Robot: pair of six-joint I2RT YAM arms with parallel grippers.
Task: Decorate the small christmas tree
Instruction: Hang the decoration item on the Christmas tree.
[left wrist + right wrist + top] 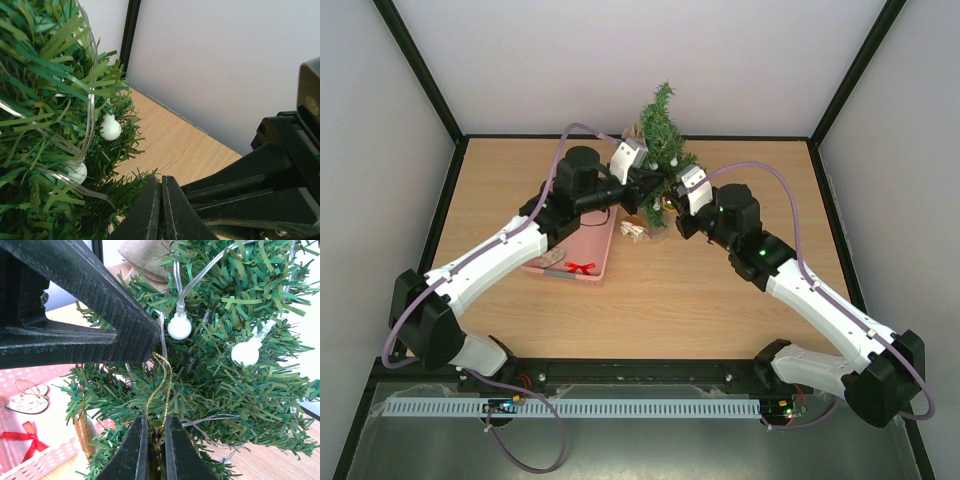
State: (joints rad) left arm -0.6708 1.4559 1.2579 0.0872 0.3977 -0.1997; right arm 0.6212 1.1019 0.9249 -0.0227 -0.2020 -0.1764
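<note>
Top view: the tree (663, 140) stands at the rear middle of the table (720, 300), just beyond the basket (582, 255). The left gripper (645, 185) and right gripper (670, 203) meet at its lower branches.

Left wrist: the jaws are pressed together with nothing visible between them, beside a bulb (110, 128).

Right wrist: the jaws pinch a gold loop (161, 385), probably an ornament's hanger. Carry the loop over a stiff branch tip, clear of the wire (205, 277), and seat it well inward before letting go.
</note>
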